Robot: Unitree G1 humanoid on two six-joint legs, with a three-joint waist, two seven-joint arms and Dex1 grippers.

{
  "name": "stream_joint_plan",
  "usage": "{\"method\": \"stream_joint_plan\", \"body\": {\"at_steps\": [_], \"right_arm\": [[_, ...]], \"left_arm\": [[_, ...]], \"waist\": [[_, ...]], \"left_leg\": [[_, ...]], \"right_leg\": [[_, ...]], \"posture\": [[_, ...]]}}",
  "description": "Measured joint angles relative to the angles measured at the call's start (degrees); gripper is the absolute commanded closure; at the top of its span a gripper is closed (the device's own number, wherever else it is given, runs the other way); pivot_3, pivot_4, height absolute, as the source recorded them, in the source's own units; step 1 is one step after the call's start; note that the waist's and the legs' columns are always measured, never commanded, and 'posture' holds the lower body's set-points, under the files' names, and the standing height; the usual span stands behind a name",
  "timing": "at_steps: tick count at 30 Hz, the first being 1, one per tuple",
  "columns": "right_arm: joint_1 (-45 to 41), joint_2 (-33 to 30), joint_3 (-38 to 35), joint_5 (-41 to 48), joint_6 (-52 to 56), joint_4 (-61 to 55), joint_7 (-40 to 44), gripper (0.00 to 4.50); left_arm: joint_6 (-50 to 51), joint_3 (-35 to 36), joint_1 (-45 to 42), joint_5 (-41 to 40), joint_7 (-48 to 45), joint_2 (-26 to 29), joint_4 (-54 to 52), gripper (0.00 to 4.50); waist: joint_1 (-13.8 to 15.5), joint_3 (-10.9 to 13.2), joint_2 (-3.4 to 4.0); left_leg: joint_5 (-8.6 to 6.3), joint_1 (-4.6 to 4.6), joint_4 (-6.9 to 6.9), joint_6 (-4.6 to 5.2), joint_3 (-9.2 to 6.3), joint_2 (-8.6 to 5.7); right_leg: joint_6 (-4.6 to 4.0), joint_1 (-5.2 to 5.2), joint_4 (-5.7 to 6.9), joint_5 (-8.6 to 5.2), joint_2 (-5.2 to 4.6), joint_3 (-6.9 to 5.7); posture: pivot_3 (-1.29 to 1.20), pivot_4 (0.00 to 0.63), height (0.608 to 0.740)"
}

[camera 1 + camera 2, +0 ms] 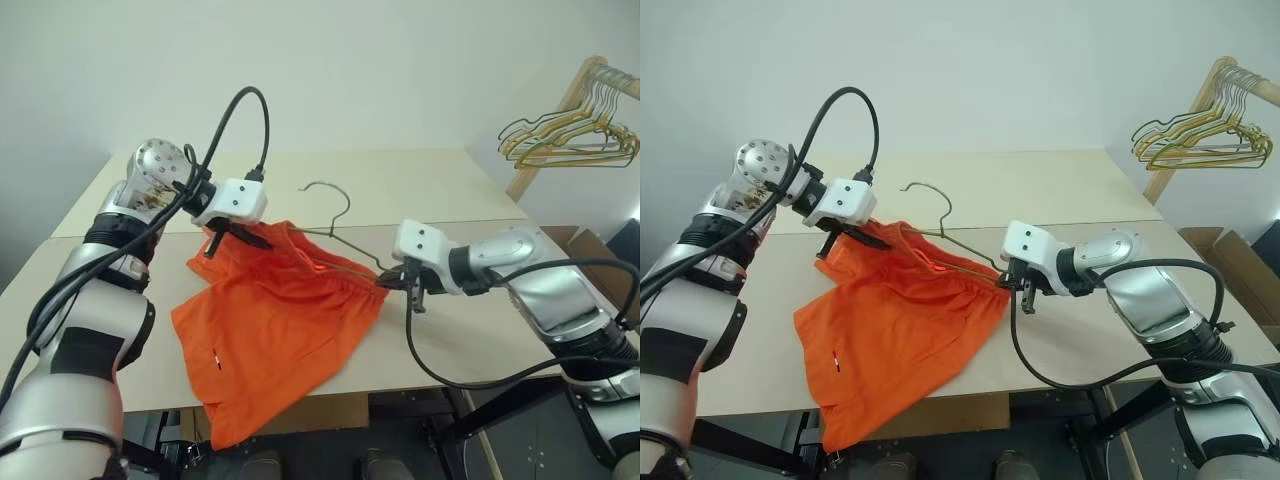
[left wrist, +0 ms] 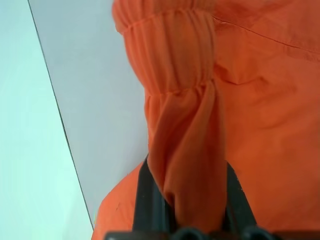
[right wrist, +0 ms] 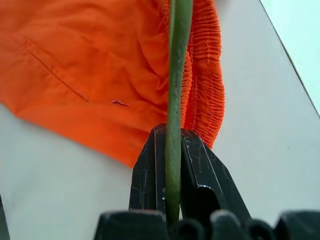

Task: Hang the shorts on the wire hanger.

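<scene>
Left gripper [image 1: 232, 236] pinched on waistband of shorts [image 1: 270, 330], draped over table [image 1: 420, 185] edge. Right gripper [image 3: 172, 150] clamped on hanger [image 1: 335, 235] wire, threaded under the waistband.

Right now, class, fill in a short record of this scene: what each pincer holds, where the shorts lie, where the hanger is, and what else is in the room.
left pincer: shut on the gathered waistband of the shorts
right pincer: shut on the wire hanger
shorts: orange, spread on the table, one leg drooping over the near edge
wire hanger: one end in the waistband, hook towards the wall
background: bunch of hangers on a wooden rack, robot's right
</scene>
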Motion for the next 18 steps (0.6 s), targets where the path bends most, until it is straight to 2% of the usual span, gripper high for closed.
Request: {"method": "stream_joint_plan", "body": {"at_steps": [6, 7, 11, 18], "right_arm": [[-1.12, -1.0, 0.29, -0.48, 0.82, -0.72, 0.02, 4.5], [-1.12, -1.14, 0.3, -0.63, 0.81, -0.8, 0.02, 3.94], [-0.29, -3.11, -0.62, -0.67, 0.61, -1.67, -0.21, 2.74], [5.88, -7.06, -9.92, 3.2, 4.5, -4.36, -1.46, 0.28]], "left_arm": [[0.87, -0.36, 0.01, -1.86, 0.06, 0.24, -0.19, 4.48], [1.3, -0.36, 0.02, -2.01, 0.05, 0.18, -0.28, 4.5], [3.42, -0.33, 0.49, -3.51, -0.01, 0.11, -1.36, 4.5], [7.79, -1.49, 3.05, -7.88, -0.02, 2.49, -5.73, 4.5]], "waist": [[-0.07, 0.0, 0.0], [-0.09, 0.0, 0.0], [-0.04, 0.0, 0.0], [-0.27, 0.0, 0.0]], "left_leg": [[0.0, -0.01, 0.02, 0.0, 0.0, 0.01], [0.0, -0.02, 0.03, 0.0, 0.0, 0.0], [-0.01, -0.05, 0.04, 0.01, 0.0, 0.0], [-0.02, -0.04, 0.07, 0.02, 0.01, 0.01]], "right_leg": [[0.0, -0.01, 0.0, 0.0, 0.0, 0.0], [0.0, -0.01, 0.0, 0.0, -0.01, 0.0], [0.01, -0.01, 0.0, 0.0, -0.02, -0.01], [0.02, -0.03, 0.02, 0.0, -0.02, 0.0]], "posture": [[0.01, 0.0, 0.74], [0.01, 0.0, 0.74], [0.01, 0.0, 0.74], [-0.01, 0.0, 0.74]]}}
